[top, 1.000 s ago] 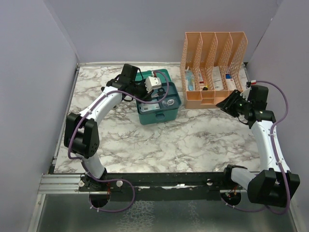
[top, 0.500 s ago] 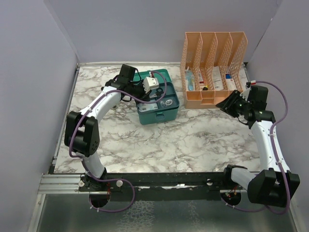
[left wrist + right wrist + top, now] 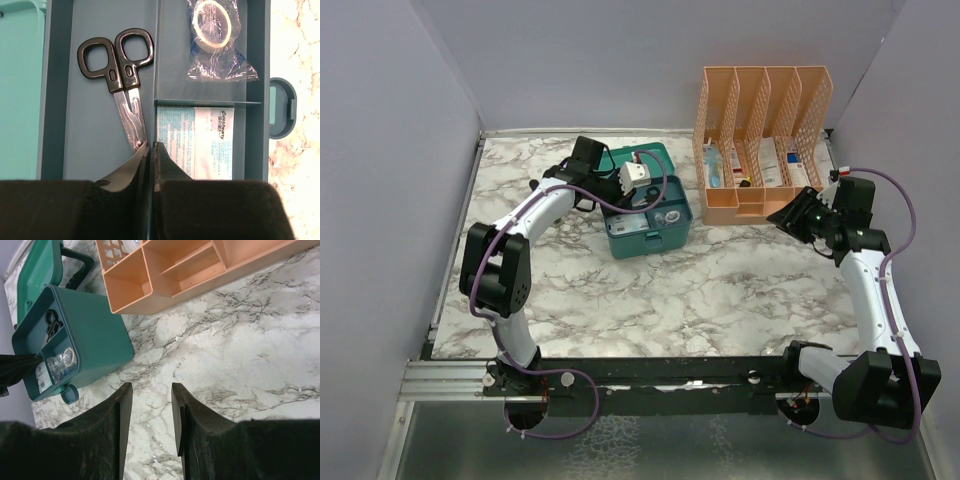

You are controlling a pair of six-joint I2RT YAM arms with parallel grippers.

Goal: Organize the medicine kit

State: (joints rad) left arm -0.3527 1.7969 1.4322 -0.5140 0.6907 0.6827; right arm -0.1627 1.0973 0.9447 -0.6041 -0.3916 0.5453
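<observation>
shifted slightly, the left gripper [image 3: 150,148] is held closed over the medicine kit [image 3: 645,241], scissors [image 3: 131,114] laid flat just beyond its fingertips, fitted to the long compartment [image 3: 90,142].

Teal-green medicine kit [image 3: 645,240], black-handled scissors [image 3: 131,117], orange organizer [image 3: 740,210], grey-veined marble table [image 3: 720,290].

Left arm [image 3: 535,215]: white link shells, black joint housings. Right arm [image 3: 868,285]: same finish. Purple cable [image 3: 912,205] runs along each arm, looping below black mounting rail [image 3: 670,372]. Bases [image 3: 520,378] black, bolted on rail. Fingers [image 3: 107,440] matte black, flat inner faces.
</observation>
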